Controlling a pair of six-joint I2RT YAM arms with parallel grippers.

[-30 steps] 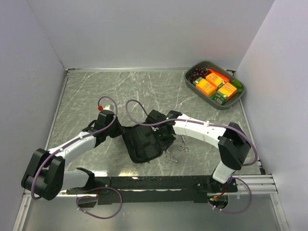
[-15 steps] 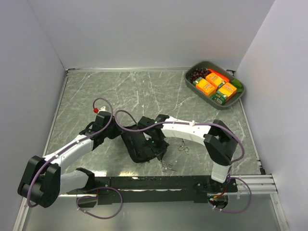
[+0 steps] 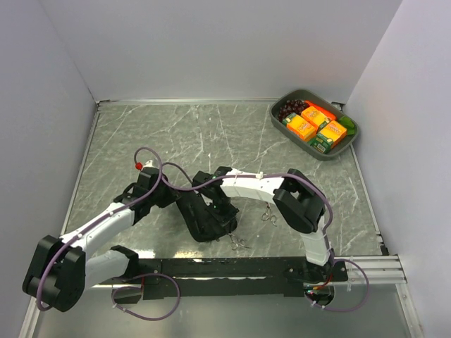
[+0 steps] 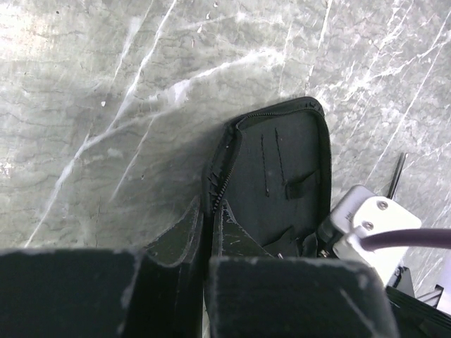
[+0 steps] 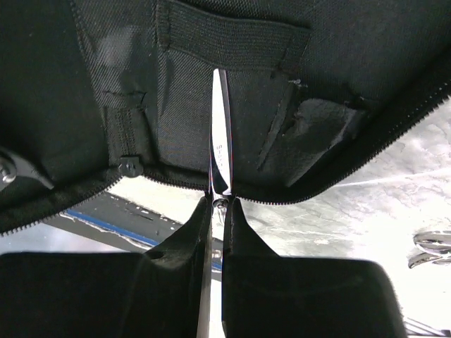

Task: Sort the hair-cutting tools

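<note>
The black zip case [image 3: 203,220] lies open in the middle of the table. My left gripper [image 3: 175,200] is shut on the case's zipper edge [image 4: 220,184], as the left wrist view [image 4: 208,215] shows. My right gripper [image 3: 222,213] is over the case, shut on a silver scissors [image 5: 219,151]. The blades point under a strap into a case pocket [image 5: 232,35]. Ring handles show at the case's near edge [image 3: 238,243]. A second scissors [image 3: 268,215] lies on the table to the right, also in the right wrist view [image 5: 430,250]. A thin black pointed clip [image 4: 397,172] lies in the case. The other clip is hidden.
A grey tray [image 3: 347,145] with orange packets and dark grapes stands at the back right corner. White walls close the table on three sides. The black base rail [image 3: 232,267] runs along the near edge.
My right arm has swung left and nearer with the scissors, bringing the blades into the case. My left gripper and the case have shifted slightly left and nearer.
</note>
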